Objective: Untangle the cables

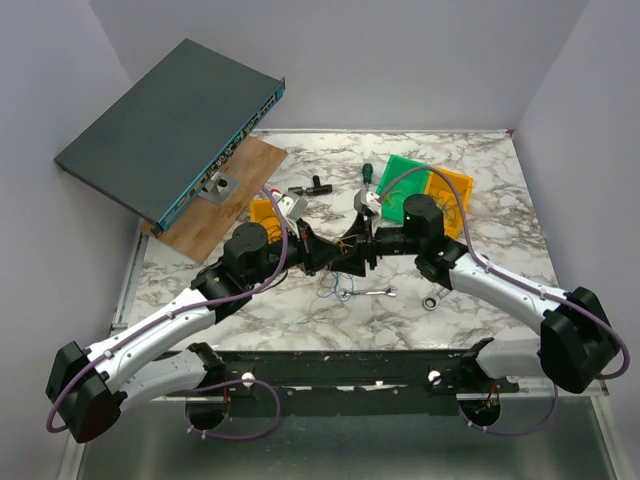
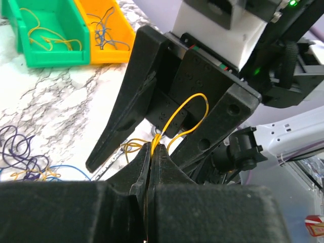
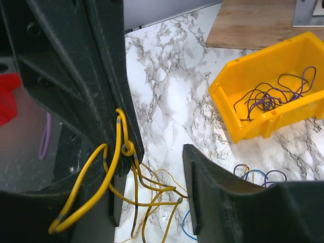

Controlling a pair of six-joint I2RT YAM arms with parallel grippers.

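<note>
A marble table [image 1: 480, 200]. Over its middle the right gripper [image 3: 157, 152] stands open, jaws apart, facing the left gripper [image 2: 153, 150], which is pinched closed on 1 yellow cable loop [image 2: 176, 114] (hair-thin) held up between the 2. The other cables [image 1: 338, 288] lie tangled on the table beneath them.

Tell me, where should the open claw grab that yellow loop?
Grip the yellow wire loop at its free arch, above where the left gripper pinches it. The right gripper faces it head-on, but the loop lies over one finger, so it has to come between the two before closing.
</note>
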